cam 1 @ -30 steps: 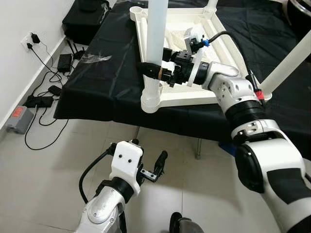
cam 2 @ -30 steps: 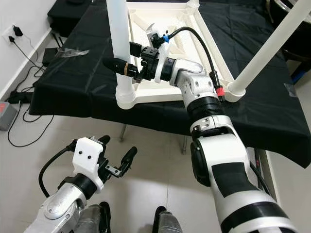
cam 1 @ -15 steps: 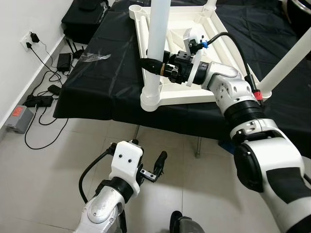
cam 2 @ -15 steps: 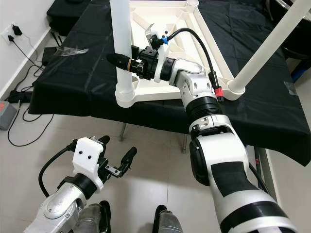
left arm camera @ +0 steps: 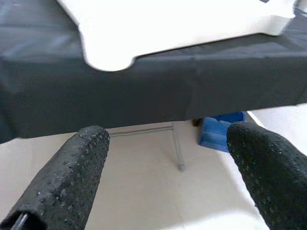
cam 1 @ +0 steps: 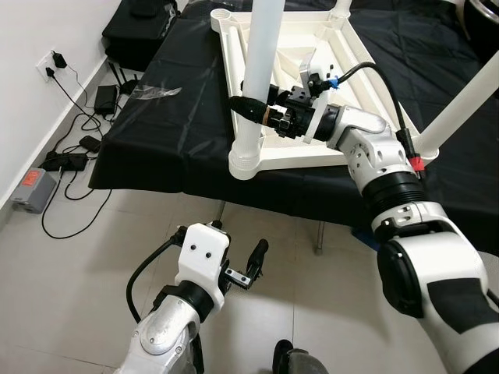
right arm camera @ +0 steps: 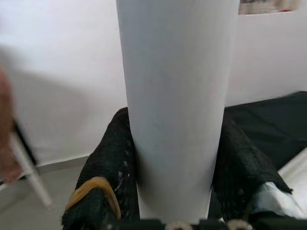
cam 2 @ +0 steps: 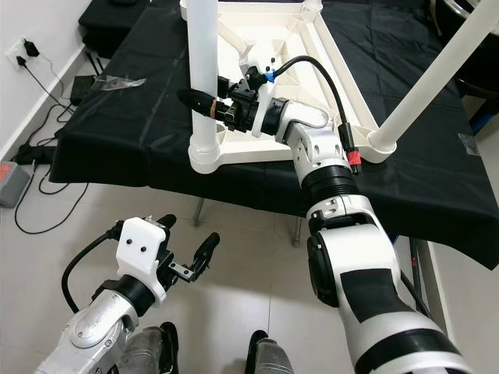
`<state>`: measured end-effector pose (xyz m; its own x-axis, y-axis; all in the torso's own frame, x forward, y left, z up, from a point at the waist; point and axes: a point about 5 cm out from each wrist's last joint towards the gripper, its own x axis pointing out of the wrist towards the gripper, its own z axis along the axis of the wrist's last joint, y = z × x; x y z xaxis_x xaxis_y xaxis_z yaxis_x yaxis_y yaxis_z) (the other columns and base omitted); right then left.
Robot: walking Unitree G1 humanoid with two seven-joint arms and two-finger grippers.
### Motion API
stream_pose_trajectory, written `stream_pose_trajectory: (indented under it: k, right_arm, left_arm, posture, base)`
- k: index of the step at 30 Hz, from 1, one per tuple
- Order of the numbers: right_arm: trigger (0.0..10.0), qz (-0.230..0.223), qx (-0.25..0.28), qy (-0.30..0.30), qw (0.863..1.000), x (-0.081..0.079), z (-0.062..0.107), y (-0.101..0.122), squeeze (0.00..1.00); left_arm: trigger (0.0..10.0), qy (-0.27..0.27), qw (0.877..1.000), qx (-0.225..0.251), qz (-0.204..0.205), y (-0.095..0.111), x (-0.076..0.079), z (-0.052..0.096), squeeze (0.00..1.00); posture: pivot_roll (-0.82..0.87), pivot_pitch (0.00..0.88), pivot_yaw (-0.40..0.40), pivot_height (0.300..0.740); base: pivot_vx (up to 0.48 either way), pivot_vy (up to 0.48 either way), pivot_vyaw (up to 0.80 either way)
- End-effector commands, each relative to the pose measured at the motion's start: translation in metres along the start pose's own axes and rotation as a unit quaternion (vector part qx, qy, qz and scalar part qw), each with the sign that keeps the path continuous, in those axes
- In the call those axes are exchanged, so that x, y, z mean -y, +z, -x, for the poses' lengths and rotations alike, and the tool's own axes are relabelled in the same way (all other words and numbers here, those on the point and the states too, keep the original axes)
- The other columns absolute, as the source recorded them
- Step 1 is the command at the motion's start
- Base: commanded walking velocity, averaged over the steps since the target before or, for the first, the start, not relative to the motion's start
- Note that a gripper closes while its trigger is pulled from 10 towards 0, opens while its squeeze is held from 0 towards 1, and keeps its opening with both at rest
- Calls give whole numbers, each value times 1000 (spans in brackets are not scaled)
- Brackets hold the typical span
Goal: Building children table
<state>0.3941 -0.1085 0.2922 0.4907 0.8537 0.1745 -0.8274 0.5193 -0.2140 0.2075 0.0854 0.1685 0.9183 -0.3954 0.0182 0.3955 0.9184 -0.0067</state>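
Nearest the camera, the left gripper (cam 1: 238, 265) is held out at about table-top height above the pale tiled floor (cam 1: 78, 296), its two long black fingers (left arm camera: 72, 182) spread wide with nothing between them; the left wrist view looks between them toward the draped table edge, a metal table leg (left arm camera: 177, 148) and a blue box (left arm camera: 218, 134) on the floor beneath. Beyond it stands a work table covered with a black cloth (cam 1: 164, 132) that hangs over the near edge. On the cloth lies the white plastic children's table top (cam 1: 312, 148), turned upside down so that its ribbed underside and corner sockets face up. At its near left corner a white round plastic leg (cam 1: 261, 47) stands upright in the socket (cam 1: 247, 162), and the right gripper (cam 1: 253, 111), reaching in from the robot's right across the frame, pinches this leg just above the socket; the right wrist view shows one black finger (right arm camera: 108, 158) pressed against each side of the white tube. A second white leg (cam 1: 460, 101) rises tilted from the near right corner, and a third leg (cam 1: 337, 9) stands at a far corner. To the left, on the floor by the white wall (cam 1: 39, 31), lie black cables and power adapters (cam 1: 78, 148), a plug sits in a wall socket (cam 1: 54, 61), and a grey box with a red label (cam 1: 30, 189) rests near the skirting. A crumpled clear plastic wrapper (cam 1: 152, 92) lies on the cloth's left part.
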Motion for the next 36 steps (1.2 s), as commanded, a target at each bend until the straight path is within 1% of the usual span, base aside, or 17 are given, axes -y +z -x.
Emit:
stream_pose_trajectory:
  k: [1,3,11,17,19,20,22,24,26,27,29,30,32,33,34,35,36]
  right_arm:
    - [0,-21,-44,-76,996,10,18,-26,0]
    - [0,-23,-48,-121,991,12,20,-31,0]
    - [0,-13,-65,-164,984,10,22,-40,0]
    - [0,-18,-89,-228,969,9,24,-51,0]
    - [0,-29,-100,-311,945,13,26,-54,0]
    - [0,-29,-100,-311,945,13,26,-54,0]
    - [0,-37,-103,-368,923,15,26,-55,0]
    - [0,-37,-103,-368,923,15,26,-55,0]
    - [0,-49,-97,-426,898,13,21,-54,0]
    - [0,-49,-97,-426,898,13,21,-54,0]
    - [0,-51,-91,-479,871,11,15,-55,0]
    - [0,-51,-91,-479,871,11,15,-55,0]
    - [0,-53,-87,-522,847,10,14,-55,0]
    - [0,-53,-87,-522,847,10,14,-55,0]
    - [0,-58,-86,-542,834,9,15,-55,0]
    - [0,-58,-86,-542,834,9,15,-55,0]
    - [0,-57,-85,-564,819,9,15,-54,0]
  left_arm:
    - [10000,9,1000,1,11,2,-2,2,0]
    - [10000,21,1000,7,3,4,-9,0,0]
    - [10000,37,999,14,-17,8,-21,-5,0]
    - [10000,45,999,18,-22,10,-26,-7,0]
    - [10000,43,999,20,-20,10,-25,-9,0]
    - [10000,43,999,20,-20,10,-25,-9,0]
    - [10000,40,999,20,-18,10,-23,-10,0]
    - [10000,40,999,20,-18,10,-23,-10,0]
    - [10000,36,999,18,-16,9,-20,-11,0]
    - [10000,36,999,18,-16,9,-20,-11,0]
    - [10000,33,999,16,-15,8,-17,-10,0]
    - [10000,33,999,16,-15,8,-17,-10,0]
    - [10000,32,999,14,-17,7,-16,-9,0]
    - [10000,32,999,14,-17,7,-16,-9,0]
    - [10000,33,999,14,-18,7,-16,-8,0]
    - [10000,33,999,14,-18,7,-16,-8,0]
    - [10000,33,999,14,-17,7,-15,-8,0]
  posture:
    - [188,275,-80,740]
    - [186,275,-75,740]
    - [184,273,-74,740]
    - [178,269,-74,740]
    - [176,261,-72,740]
    - [176,261,-72,740]
    - [172,259,-70,740]
    - [172,259,-70,740]
    - [176,252,-77,740]
    - [176,252,-77,740]
    - [178,250,-80,740]
    - [178,250,-80,740]
    - [190,245,-86,740]
    - [190,245,-86,740]
    - [190,245,-86,740]
    - [190,245,-86,740]
    - [189,243,-86,740]
  base:
    - [0,0,0]
    - [0,0,0]
    - [0,0,0]
    - [0,0,0]
    - [0,0,0]
    - [0,0,0]
    - [0,0,0]
    - [0,0,0]
    - [0,0,0]
    - [0,0,0]
    - [0,0,0]
    - [0,0,0]
    - [0,0,0]
    - [0,0,0]
    - [0,0,0]
    - [0,0,0]
    - [0,0,0]
